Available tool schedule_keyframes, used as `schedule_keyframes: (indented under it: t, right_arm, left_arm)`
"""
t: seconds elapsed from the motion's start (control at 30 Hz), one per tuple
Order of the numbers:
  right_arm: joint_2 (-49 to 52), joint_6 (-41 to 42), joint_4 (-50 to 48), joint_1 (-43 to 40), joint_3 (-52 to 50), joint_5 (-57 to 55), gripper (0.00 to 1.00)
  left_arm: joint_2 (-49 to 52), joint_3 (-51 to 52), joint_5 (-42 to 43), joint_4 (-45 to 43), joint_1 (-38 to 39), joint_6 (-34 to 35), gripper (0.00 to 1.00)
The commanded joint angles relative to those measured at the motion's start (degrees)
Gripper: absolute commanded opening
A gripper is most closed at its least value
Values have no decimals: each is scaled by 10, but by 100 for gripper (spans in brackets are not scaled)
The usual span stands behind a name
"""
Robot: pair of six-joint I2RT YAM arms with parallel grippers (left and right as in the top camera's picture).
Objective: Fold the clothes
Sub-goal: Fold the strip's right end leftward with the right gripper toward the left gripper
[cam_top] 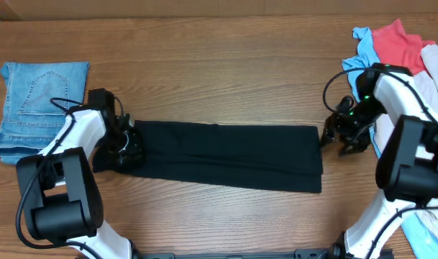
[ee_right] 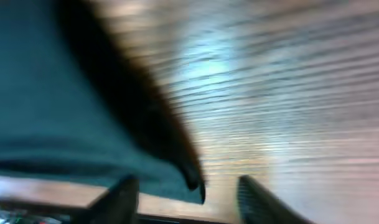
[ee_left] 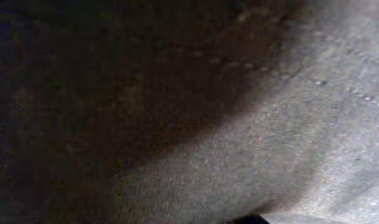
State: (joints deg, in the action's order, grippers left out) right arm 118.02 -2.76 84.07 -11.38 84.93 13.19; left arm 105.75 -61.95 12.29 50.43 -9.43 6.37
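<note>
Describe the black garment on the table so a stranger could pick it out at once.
On the brown wooden table, look to the middle. A long black fabric garment lies flat there, folded into a band running left to right. It is the only black piece: folded blue denim jeans sit far left, a crumpled red, blue and pale pile of clothes far right.

Bare counter (cam_top: 226, 72) opens ahead of the right fingers (ee_right: 124, 198), black shirt (cam_top: 226, 155) beside them; jeans (cam_top: 39, 101) lie behind the left fingers (cam_top: 131, 146), heaped clothes (cam_top: 402, 43) behind the right.
</note>
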Motion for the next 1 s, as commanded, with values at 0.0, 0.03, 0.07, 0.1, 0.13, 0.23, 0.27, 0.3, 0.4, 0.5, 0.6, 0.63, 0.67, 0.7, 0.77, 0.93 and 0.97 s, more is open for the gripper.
schedule_keyframes:
  t: [0.0,0.03,0.07,0.1,0.13,0.23,0.27,0.3,0.4,0.5,0.6,0.63,0.67,0.7,0.77,0.93,0.97]
  right_arm:
    - [-32,-67,-3,-14,-1,90,65]
    - [-32,-67,-5,-14,-5,90,66]
    - [-32,-67,-7,-14,-9,90,66]
    - [-32,-65,-24,-8,-36,90,66]
    - [-32,-62,-42,-4,-60,90,66]
    - [-32,-49,-65,-2,-85,90,66]
    - [-32,-45,-76,-2,-98,90,65]
    - [-32,-45,-85,-2,-110,90,65]
    - [-32,-30,-115,8,-143,99,63]
    - [-32,-30,-135,25,-160,125,60]
    - [-32,-30,-151,49,-167,126,58]
    - [-32,-26,-157,56,-167,126,52]
    - [-32,-17,-164,62,-167,125,46]
    - [-32,-9,-173,67,-167,126,33]
    - [-32,13,-191,70,-167,123,8]
    - [-33,46,-208,50,-147,80,4]
    - [-34,51,-199,42,-134,54,4]
  left_arm:
    - [18,18,-58,-15,-27,10,36]
    - [18,18,-49,-15,-27,10,38]
    - [18,18,-44,-14,-27,9,39]
    - [18,18,-37,-14,-26,9,41]
    - [18,18,-35,-12,-26,9,42]
    - [18,18,-34,-10,-26,9,42]
    - [18,18,-34,-10,-26,9,43]
    - [18,18,-32,-9,-26,9,46]
    - [18,15,-17,-7,-26,9,55]
    - [18,4,-15,6,-26,9,58]
    - [18,-19,-15,31,-26,9,58]
    - [17,-26,-15,38,-26,9,59]
    - [17,-34,-15,45,-26,9,59]
    - [16,-41,-14,52,-26,9,59]
    - [15,-57,-7,66,-26,9,59]
    - [10,-90,-4,107,-26,7,58]
    - [9,-94,-4,114,-26,4,57]
